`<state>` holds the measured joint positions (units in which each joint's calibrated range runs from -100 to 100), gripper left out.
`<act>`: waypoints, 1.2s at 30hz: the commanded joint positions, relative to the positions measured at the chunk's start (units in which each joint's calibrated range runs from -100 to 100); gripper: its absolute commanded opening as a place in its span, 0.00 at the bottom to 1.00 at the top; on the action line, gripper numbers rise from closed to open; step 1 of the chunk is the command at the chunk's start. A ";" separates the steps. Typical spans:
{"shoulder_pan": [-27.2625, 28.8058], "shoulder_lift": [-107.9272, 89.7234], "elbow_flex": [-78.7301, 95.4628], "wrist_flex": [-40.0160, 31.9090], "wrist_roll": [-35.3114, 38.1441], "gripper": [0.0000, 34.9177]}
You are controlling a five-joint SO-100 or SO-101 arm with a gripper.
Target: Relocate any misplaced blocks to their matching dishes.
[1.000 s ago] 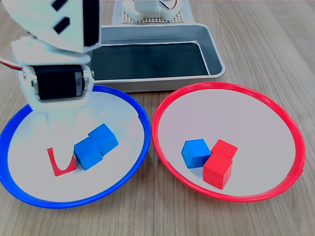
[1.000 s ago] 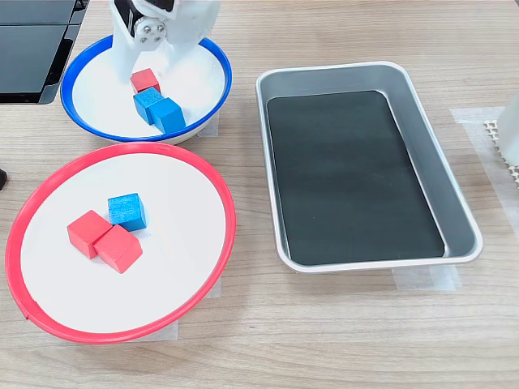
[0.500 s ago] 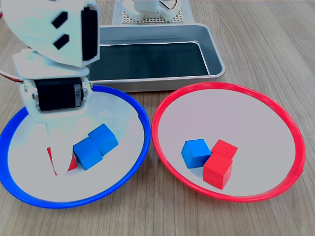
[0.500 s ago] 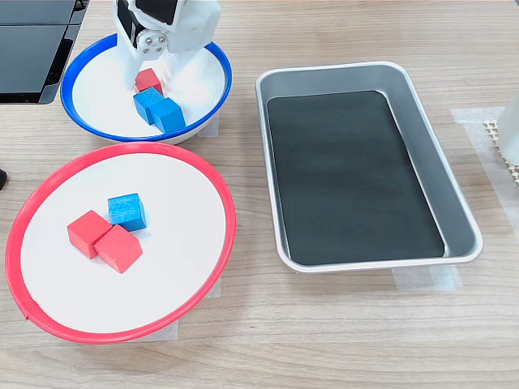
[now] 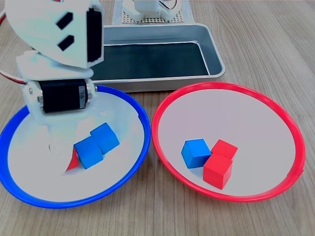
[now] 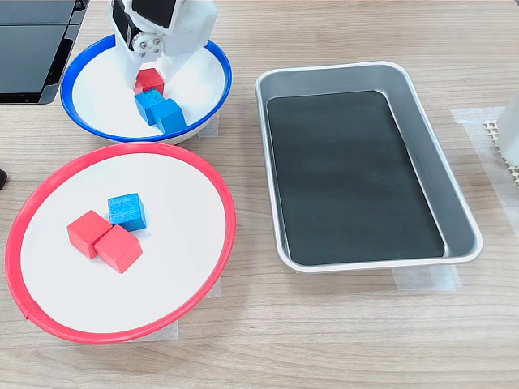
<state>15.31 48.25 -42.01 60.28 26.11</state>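
In the first exterior view, a stray blue cube (image 5: pixel 196 153) is seen touching two red cubes (image 5: pixel 220 162) in the red-rimmed plate (image 5: pixel 283 123). Beside it, in the blue-rimmed plate (image 5: pixel 125 162), the claw (image 5: pixel 61 157) is closed around the misplaced red cube (image 5: pixel 73 161), which is mostly hidden. Two blue cubes (image 5: pixel 97 145) lie just beside it and could be nudged or dragged on lifting; a thin corner grip could slip. Beyond, the metal tray (image 5: pixel 211 44) is seen.
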 commanded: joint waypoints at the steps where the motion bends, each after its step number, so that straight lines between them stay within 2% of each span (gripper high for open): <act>1: -0.67 -4.63 0.82 0.18 -0.15 0.01; 12: -4.63 -15.29 3.46 4.97 -1.07 0.01; 26: -18.09 -18.79 6.74 8.19 -3.66 0.01; 36: -24.96 -18.87 10.29 9.68 -3.91 0.01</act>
<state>-7.88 32.82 -32.30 69.33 22.49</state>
